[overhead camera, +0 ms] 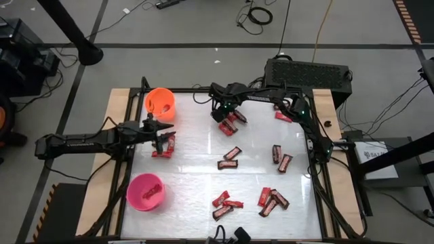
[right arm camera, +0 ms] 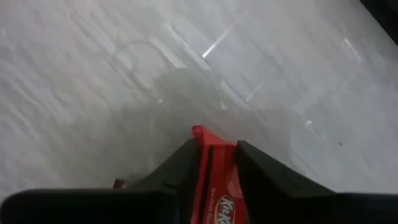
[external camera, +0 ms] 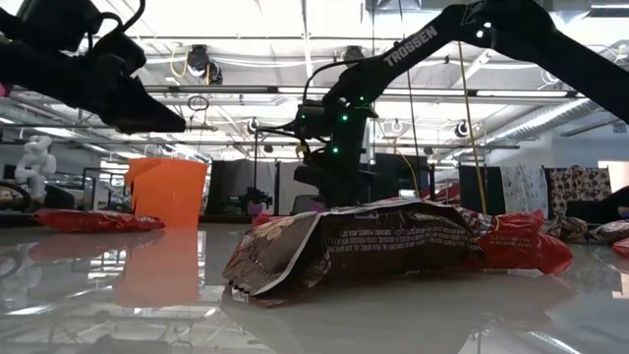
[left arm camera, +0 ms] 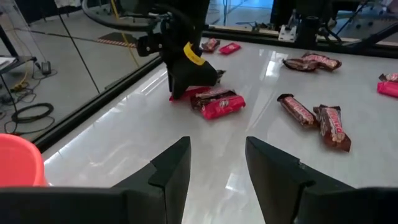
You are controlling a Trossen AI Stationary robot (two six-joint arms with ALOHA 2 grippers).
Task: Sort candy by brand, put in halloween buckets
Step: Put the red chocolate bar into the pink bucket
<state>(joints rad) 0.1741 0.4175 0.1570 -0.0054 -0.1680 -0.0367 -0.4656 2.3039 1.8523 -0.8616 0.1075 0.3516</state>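
My right gripper (overhead camera: 224, 116) is low over a cluster of candy bars (overhead camera: 230, 124) near the table's far edge and is shut on a red bar (right arm camera: 214, 180). My left gripper (overhead camera: 163, 137) hangs open and empty well above two bars (overhead camera: 163, 148), close to the orange bucket (overhead camera: 160, 103). The left wrist view shows its fingers apart (left arm camera: 216, 158), with my right gripper (left arm camera: 185, 68) farther off. The pink bucket (overhead camera: 145, 191) stands at the near left. Several red and dark bars lie flat across the table's middle (overhead camera: 232, 154) and near side (overhead camera: 271, 200). My right gripper pinches the red bar between its two fingers (right arm camera: 180, 165), coming from above and pointing down. The bar lies along the fingers, and its end (right arm camera: 202, 134) sticks out past the fingertips. Whether it is clear of the table, I cannot tell.
More bars lie at the right (overhead camera: 281, 157), far right (overhead camera: 283, 116) and near middle (overhead camera: 227, 203). A dark bar (external camera: 373, 246) lies right in front of the low camera. A black box (overhead camera: 308, 71) sits beyond the far edge. Bare tabletop (overhead camera: 196, 176) lies between the buckets and the middle.
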